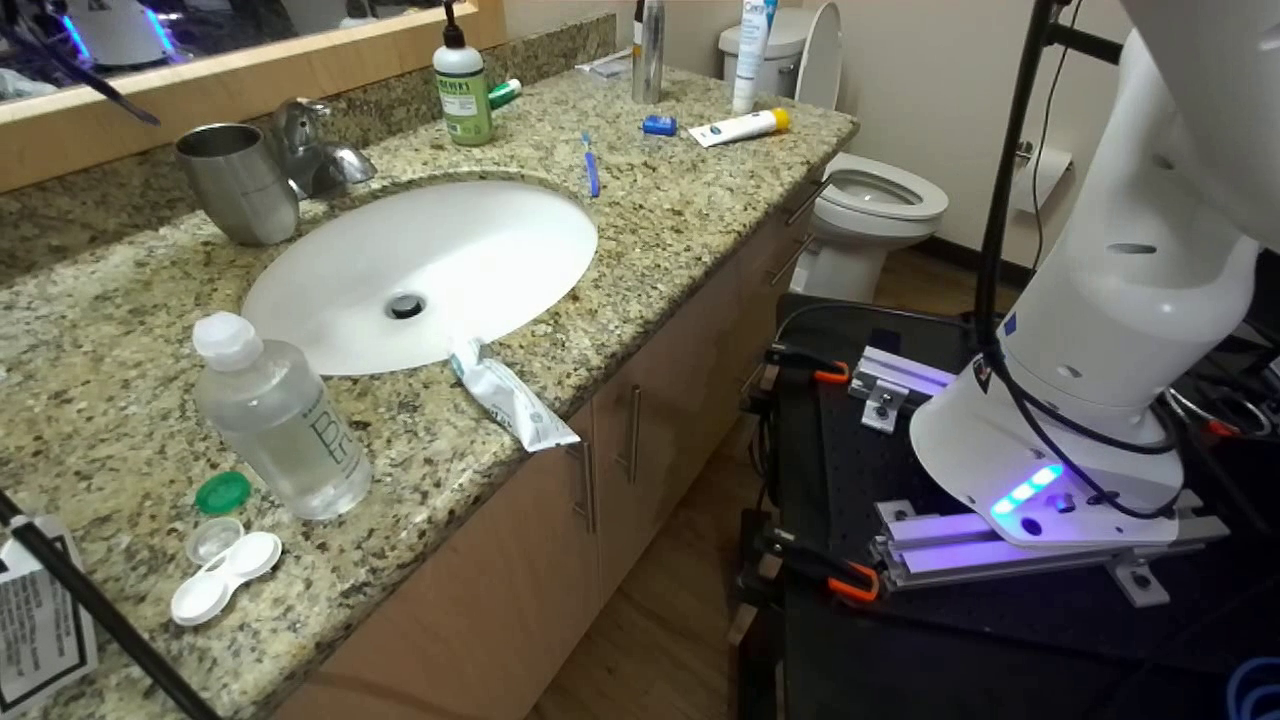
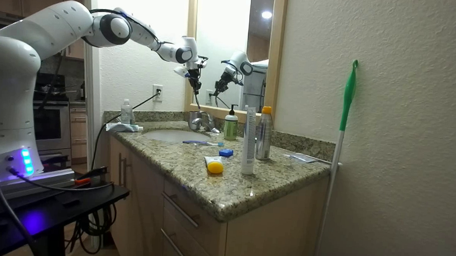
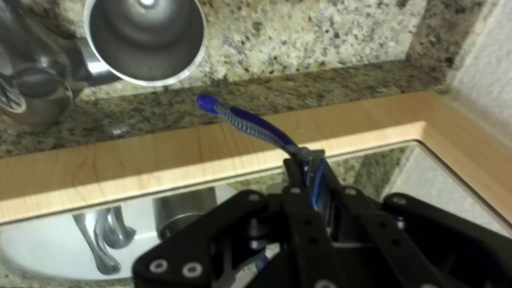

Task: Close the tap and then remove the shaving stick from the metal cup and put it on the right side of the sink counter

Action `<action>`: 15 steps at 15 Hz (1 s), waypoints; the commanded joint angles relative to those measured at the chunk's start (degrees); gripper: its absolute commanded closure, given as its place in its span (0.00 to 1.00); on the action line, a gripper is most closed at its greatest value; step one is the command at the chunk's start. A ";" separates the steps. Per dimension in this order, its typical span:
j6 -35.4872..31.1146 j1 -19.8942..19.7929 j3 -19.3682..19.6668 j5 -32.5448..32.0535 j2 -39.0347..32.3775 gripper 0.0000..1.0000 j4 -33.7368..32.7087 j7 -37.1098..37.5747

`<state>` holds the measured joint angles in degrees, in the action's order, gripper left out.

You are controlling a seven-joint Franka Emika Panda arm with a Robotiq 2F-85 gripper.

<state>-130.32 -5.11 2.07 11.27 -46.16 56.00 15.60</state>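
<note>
My gripper (image 3: 306, 170) is shut on the shaving stick (image 3: 256, 126), a blue and grey razor whose curved handle sticks out beyond the fingertips. In an exterior view the gripper (image 2: 196, 89) is raised by the mirror, with the stick (image 2: 197, 101) hanging down above the metal cup (image 2: 193, 120). The handle end (image 1: 130, 103) also shows at the upper left of an exterior view. The steel cup (image 1: 235, 190) stands upright beside the chrome tap (image 1: 315, 160); its inside (image 3: 148, 60) looks empty. No water stream shows at the tap. The granite sink counter (image 1: 640, 250) surrounds the white basin.
The wood mirror frame (image 3: 180, 160) is close to the gripper. A soap bottle (image 1: 463, 100), toothbrush (image 1: 591, 170), blue box (image 1: 659, 125), yellow-capped tube (image 1: 740, 127), upright white tube (image 2: 248, 144) and spray can (image 2: 264, 137) stand or lie on the counter. A clear bottle (image 1: 290, 430) stands opposite.
</note>
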 commanded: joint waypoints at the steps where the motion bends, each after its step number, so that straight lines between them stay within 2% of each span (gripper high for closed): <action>1: -8.30 -3.89 -5.21 6.90 9.05 0.97 11.00 -9.17; 3: -12.18 -5.88 -6.31 11.12 13.07 0.97 15.94 -11.41; 8: -21.02 -9.59 -4.97 18.80 22.02 0.97 27.62 -11.34; 11: -26.90 -12.72 -6.26 26.71 27.45 0.97 35.49 -15.35; 15: -32.50 -14.14 -4.12 33.03 34.39 0.97 46.63 -15.25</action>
<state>-158.84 -17.92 -2.39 40.00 -19.01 91.44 1.69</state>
